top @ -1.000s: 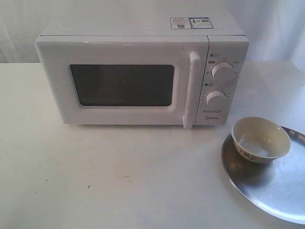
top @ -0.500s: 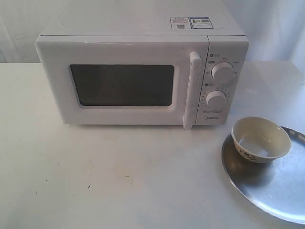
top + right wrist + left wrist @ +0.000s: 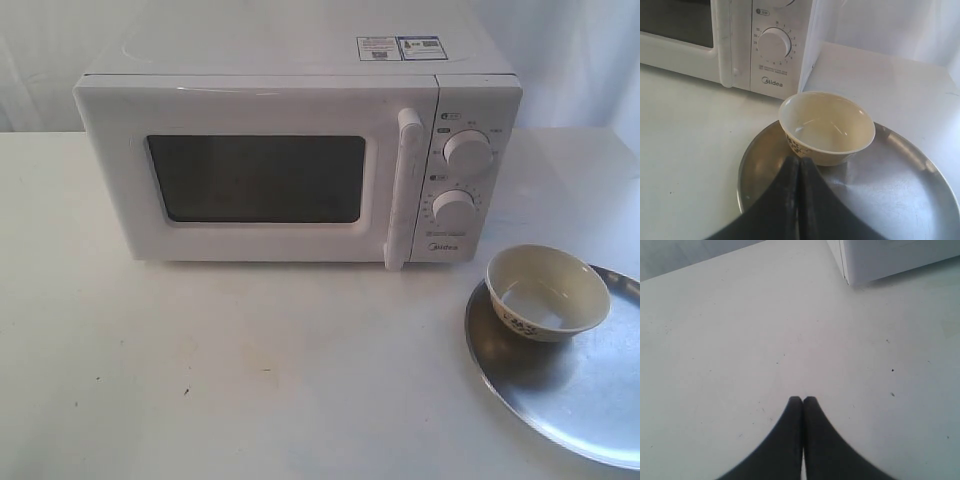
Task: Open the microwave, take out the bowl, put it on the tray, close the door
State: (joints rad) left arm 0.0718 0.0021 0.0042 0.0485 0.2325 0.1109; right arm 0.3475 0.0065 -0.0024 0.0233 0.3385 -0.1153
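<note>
Two wrist views only: left fingers (image 3: pixel 785 440), right fingers (image 3: pixel 782 200) pressed together | bowl (image 3: pixel 547 292) on tray (image 3: pixel 580 400)

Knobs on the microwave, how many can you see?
2. Both are on the front of the microwave, right of the door: the upper knob near the top, and the lower knob straight below it. None seems hidden.
</note>
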